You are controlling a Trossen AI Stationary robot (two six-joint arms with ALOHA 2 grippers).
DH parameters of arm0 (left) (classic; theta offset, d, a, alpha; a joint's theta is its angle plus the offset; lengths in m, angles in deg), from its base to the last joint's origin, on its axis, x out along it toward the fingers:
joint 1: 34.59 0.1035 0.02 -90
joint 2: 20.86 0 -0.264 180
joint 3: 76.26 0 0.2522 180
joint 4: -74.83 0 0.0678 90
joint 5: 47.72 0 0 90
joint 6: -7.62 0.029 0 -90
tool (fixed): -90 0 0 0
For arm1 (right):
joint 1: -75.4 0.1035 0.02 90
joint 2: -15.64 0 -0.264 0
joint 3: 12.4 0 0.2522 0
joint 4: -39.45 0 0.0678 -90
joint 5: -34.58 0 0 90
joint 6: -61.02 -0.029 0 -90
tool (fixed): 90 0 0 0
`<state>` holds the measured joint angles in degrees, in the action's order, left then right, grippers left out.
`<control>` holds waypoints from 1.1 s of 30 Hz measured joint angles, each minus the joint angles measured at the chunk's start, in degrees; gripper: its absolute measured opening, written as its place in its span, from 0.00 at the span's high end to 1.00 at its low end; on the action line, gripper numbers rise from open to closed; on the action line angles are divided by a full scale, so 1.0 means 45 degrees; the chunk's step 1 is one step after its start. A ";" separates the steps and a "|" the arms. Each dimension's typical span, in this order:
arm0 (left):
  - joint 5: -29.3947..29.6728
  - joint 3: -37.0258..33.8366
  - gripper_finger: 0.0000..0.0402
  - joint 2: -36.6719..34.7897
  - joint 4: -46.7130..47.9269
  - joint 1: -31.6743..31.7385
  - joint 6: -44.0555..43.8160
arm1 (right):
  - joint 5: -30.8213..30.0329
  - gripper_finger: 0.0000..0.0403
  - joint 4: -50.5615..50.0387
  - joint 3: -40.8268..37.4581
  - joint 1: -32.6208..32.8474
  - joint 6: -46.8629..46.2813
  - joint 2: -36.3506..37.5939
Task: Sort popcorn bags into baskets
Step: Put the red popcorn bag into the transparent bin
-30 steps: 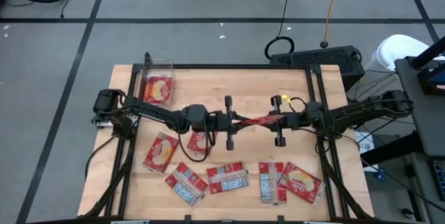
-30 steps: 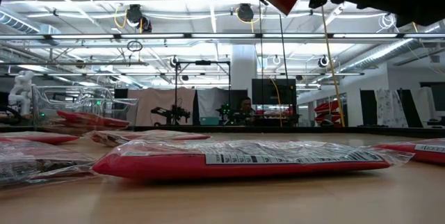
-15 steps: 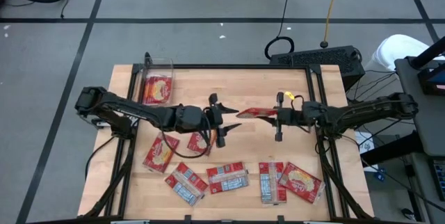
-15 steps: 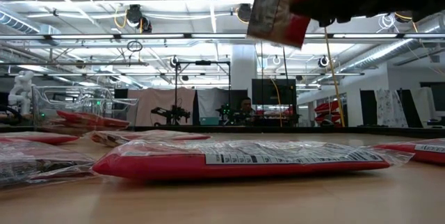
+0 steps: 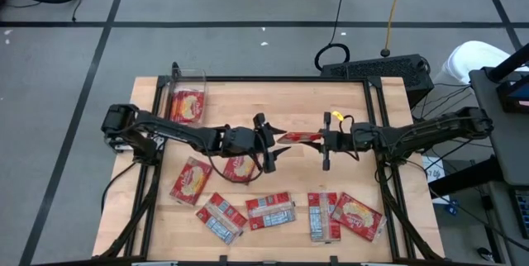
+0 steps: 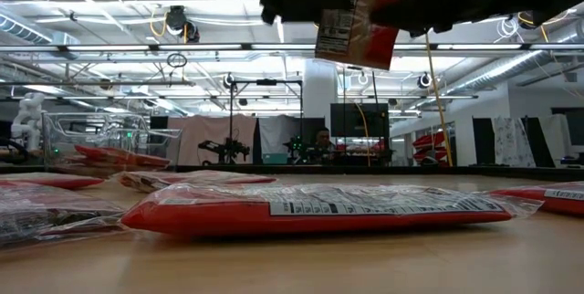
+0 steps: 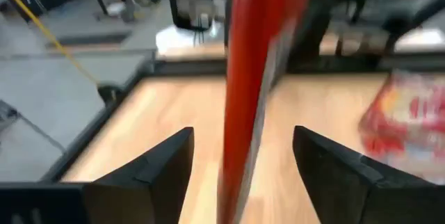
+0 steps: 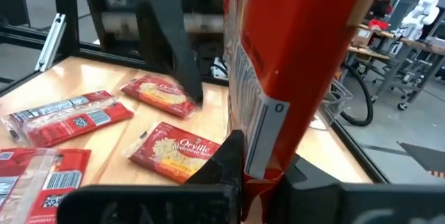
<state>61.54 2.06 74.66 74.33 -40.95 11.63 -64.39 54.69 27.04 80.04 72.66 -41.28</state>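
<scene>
A red popcorn bag hangs on edge above the table's middle, with my right gripper shut on it. My left gripper faces it from the table's left, open. In the left wrist view its two fingers stand either side of the bag's free end, with a gap on each side. The clear basket sits at the far left with a stack of bags lying in it. Several more bags lie flat along the table's near half, such as one and another. My right gripper pinches the bag's end toward the table's right between its two fingers. The fingers come level from the table's right. The bag stands on edge, lifted clear of the table, its white label side showing in the right wrist view.
Black frame rails run along the table's left and right sides. A row of flat bags fills the near half. Bare wood lies at the far middle.
My left gripper has opened and let go of the bag, which both grippers held stretched between them a second ago. It drew back toward the table's left, then came back with its fingers around the bag's free end. The bag has turned on edge in my right gripper.
</scene>
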 joint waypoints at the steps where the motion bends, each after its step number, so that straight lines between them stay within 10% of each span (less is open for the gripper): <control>1: -0.0075 -0.0011 0.40 0.0131 -0.0149 -0.0003 0.0100 | 0.0000 0.97 0.0048 0.0000 0.0000 0.0024 -0.0035; 17: -0.0181 0.0033 0.94 0.0339 -0.1082 -0.0090 0.2893 | 0.0017 0.97 -0.0082 -0.0005 -0.0015 0.0593 -0.0112; 33: 0.0449 0.0033 0.95 -0.0285 0.0298 0.0023 1.0124 | -0.1082 0.63 -0.0864 -0.0005 -0.0034 0.0672 0.0815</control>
<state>63.56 2.21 73.38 75.67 -40.85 57.19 -69.26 50.80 27.01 79.89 75.68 -37.61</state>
